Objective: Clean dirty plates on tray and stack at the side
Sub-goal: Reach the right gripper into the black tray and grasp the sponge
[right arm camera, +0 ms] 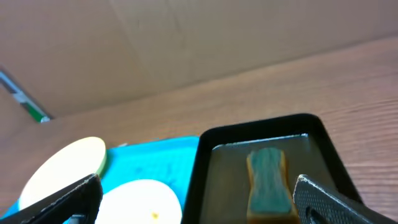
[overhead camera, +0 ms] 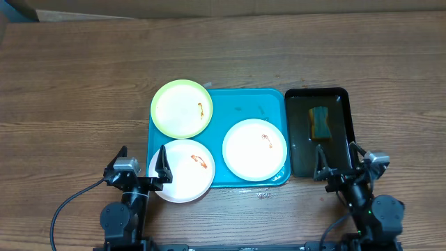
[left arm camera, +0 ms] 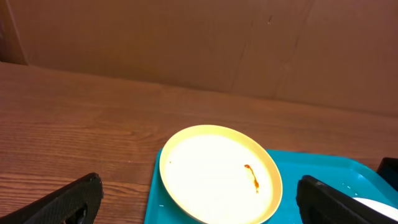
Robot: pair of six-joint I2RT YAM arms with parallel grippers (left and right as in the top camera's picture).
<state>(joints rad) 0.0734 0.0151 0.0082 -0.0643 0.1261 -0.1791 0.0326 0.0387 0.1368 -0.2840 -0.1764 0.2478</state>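
- The left gripper point(overhead camera: 142, 164) hovers well above the near table edge, its fingers spread wide and holding nothing. One fingertip overlaps the near white plate point(overhead camera: 182, 174) in the overhead view, but it does not touch.
- The right gripper point(overhead camera: 340, 160) is likewise spread and empty, at the near end of the black tray point(overhead camera: 317, 91).
- The sponge point(overhead camera: 320, 122) lies in that black tray, just ahead of the right fingers.
- The tray point(overhead camera: 240, 106) holds all three plates. The green plate point(overhead camera: 182, 108) overhangs its far-left corner, the near white plate overhangs its near-left corner, and the right white plate point(overhead camera: 255, 150) sits fully inside. Each shows an orange-red smear.
- Judged from this, cleaning has not begun and no plate is stacked at the side. The next move likely calls for the right gripper to close on the sponge while the left steadies a plate.
- The left wrist view cuts off the near white plate. Whether the black tray holds liquid is unclear, as is a small speck point(overhead camera: 263, 195) on the table point(overhead camera: 83, 84).
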